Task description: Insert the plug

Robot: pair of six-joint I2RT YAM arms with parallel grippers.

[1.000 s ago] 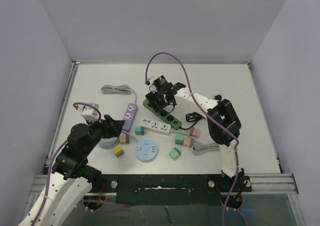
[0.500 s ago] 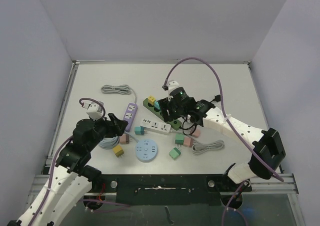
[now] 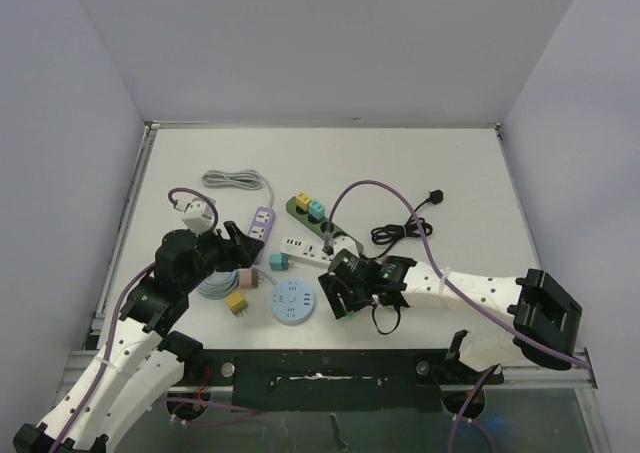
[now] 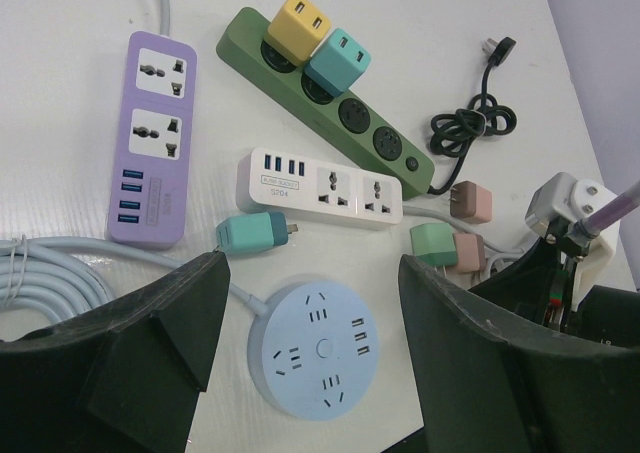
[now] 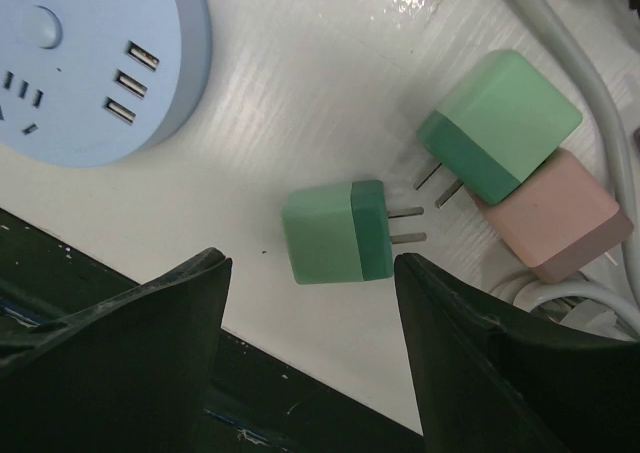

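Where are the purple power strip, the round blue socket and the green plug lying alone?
purple power strip (image 4: 158,101), left wrist view, top face between its sockets
round blue socket (image 4: 322,350), left wrist view, centre
green plug (image 5: 320,235), right wrist view, pale body

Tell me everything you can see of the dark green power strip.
The dark green power strip is a long bar of what looks like matte plastic, lying flat and diagonal on the white table. It has four round sockets in a row. A yellow cube adapter and a teal cube adapter are plugged into the two at one end, and the other two are empty. A small button sits at the opposite end, where a black cord leaves it, loosely coiled, with its plug lying loose.
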